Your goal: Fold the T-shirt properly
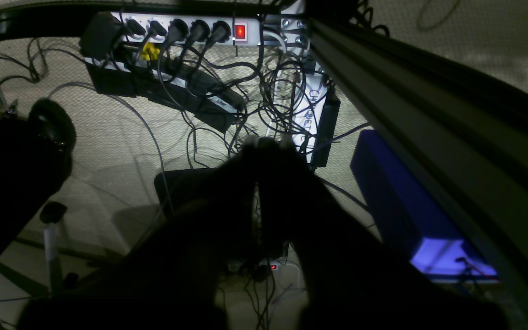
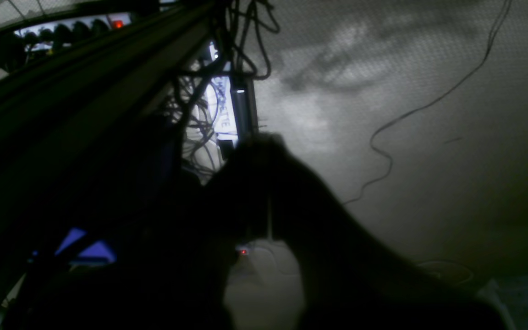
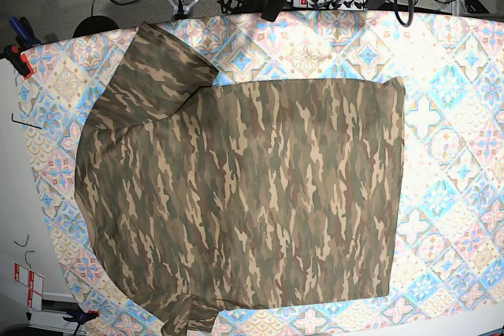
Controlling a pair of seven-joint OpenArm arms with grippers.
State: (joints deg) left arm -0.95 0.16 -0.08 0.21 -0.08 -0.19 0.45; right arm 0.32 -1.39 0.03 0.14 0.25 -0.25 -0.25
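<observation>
The large soft camouflage-print cloth T-shirt (image 3: 244, 202) is lying flat on the pastel diamond-patterned tablecloth (image 3: 449, 155), looking limp and light, best pinched at sleeve corners, both pincers clenched empty

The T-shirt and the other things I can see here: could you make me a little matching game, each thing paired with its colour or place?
Things:
1. T-shirt
2. tablecloth
3. power strip
4. blue box

Descriptions:
A. pastel diamond pattern, covering the table
B. on the floor beside the metal rail, left wrist view
C. camouflage green, brown and tan, spread flat
D. row of dark plugs and a lit red switch

Pairs: 1-C, 2-A, 3-D, 4-B
</observation>
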